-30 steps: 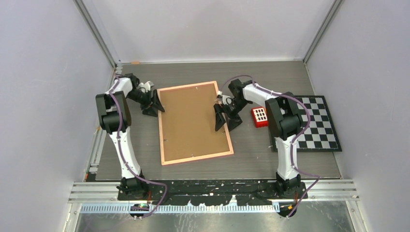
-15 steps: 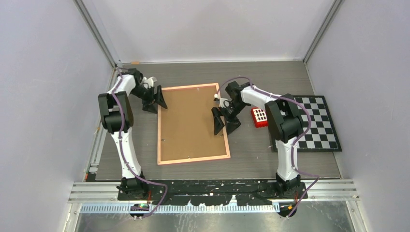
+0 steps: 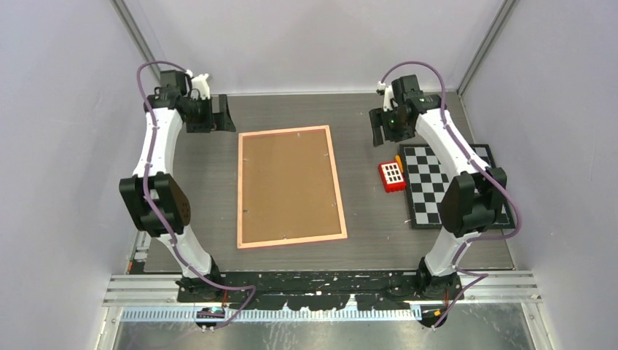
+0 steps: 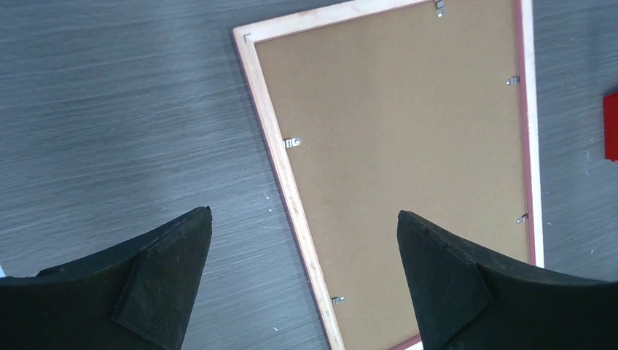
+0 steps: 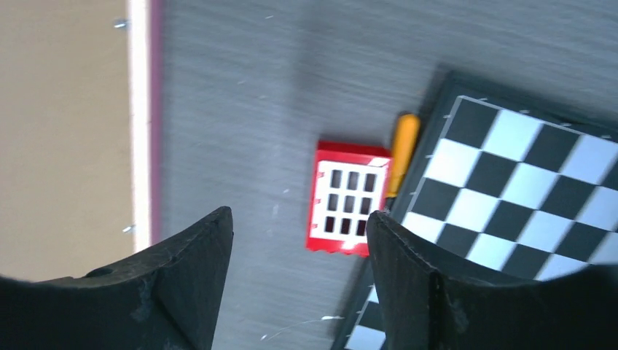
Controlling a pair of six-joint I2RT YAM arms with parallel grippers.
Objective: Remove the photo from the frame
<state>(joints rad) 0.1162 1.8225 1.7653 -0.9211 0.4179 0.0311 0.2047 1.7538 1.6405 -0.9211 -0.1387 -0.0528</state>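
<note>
The frame point(image 3: 290, 186) lies face down in the middle of the table, with its brown back panel up inside a thin pink border. In the left wrist view the frame point(image 4: 408, 168) shows small metal clips point(image 4: 291, 143) along its edges. The photo is hidden under the back panel. My left gripper point(image 3: 217, 117) hangs high beyond the frame's far left corner, open point(image 4: 304, 215) and holding nothing. My right gripper point(image 3: 379, 130) is raised beyond the far right corner, open point(image 5: 299, 214) and also empty. Neither gripper touches the frame.
A small red grid block point(image 3: 391, 176) lies right of the frame, with an orange stick point(image 5: 402, 149) beside it. A black-and-white checkerboard point(image 3: 455, 186) lies further right, close to the right arm. Grey walls close in the table on three sides.
Both arms have lifted off the frame's long sides and swung to the far corners. The frame has turned a little and now lies squarer to the table. The left jaws widened, and the right jaws narrowed slightly.
</note>
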